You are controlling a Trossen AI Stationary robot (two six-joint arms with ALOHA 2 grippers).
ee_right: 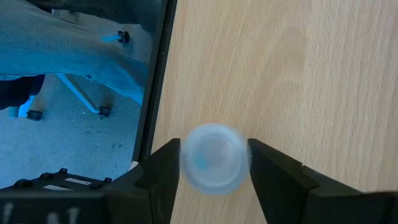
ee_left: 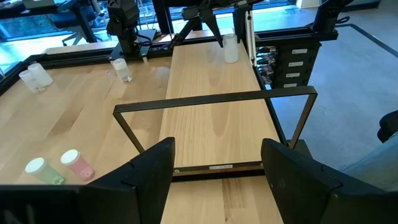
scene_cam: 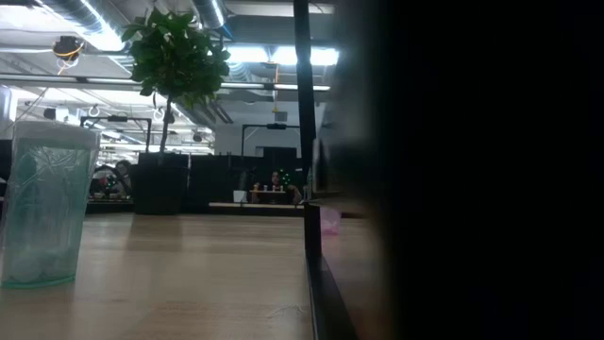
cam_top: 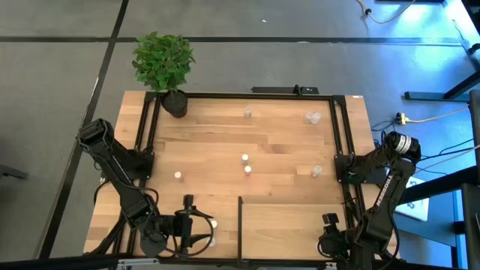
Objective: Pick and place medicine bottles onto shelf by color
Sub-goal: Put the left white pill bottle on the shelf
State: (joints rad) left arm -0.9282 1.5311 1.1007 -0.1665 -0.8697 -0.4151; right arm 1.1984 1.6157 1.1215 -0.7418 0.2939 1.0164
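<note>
Bottles (cam_top: 244, 159) stand scattered over the worktop (cam_top: 225, 135), several near the middle and a few toward the far right. On the shelf (cam_top: 292, 225) at the near right, the right gripper (ee_right: 213, 163) points down with a pale round bottle (ee_right: 214, 155) between its jaws; whether they pinch it cannot be told. The left gripper (ee_left: 216, 167) waits at the near left, jaws spread and empty.
</note>
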